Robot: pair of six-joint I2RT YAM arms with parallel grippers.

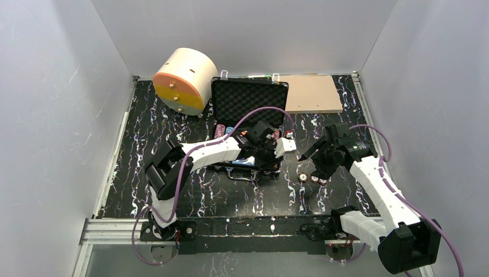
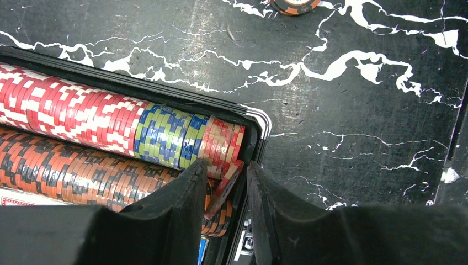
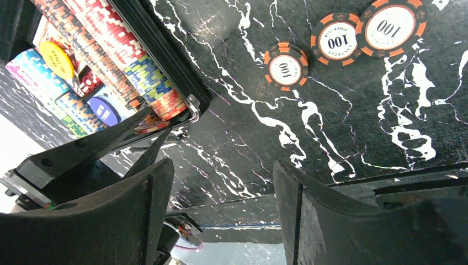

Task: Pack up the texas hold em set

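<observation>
Three orange-and-black striped "100" poker chips point(image 3: 285, 65) lie loose on the black marbled table point(image 1: 202, 196), right of the open black ribbed briefcase point(image 1: 249, 95), toward the near edge. The right gripper point(image 3: 221, 165) hovers above them, jaws wide, empty. Left gripper point(image 2: 227, 171) is at the case's right end, jaws narrowly apart round a tilted red striped chip point(image 2: 223, 190); can't tell if pinched. If released leaning, it may jam crooked or tip over the wall.

Numbers on the loose chips

In the right wrist view the left chip point(image 3: 285, 69), the middle chip point(image 3: 338, 40) and the right chip point(image 3: 393, 26), all orange and black and lying face up, each show "100" in dark figures on a white centre. Tiny lettering rings the number on the middle chip, seemingly "POKER CLUB" and "LAS VEGAS". The yellow button point(image 3: 56, 59) and the blue button point(image 3: 103, 112) bear words too blurred to read.
</observation>
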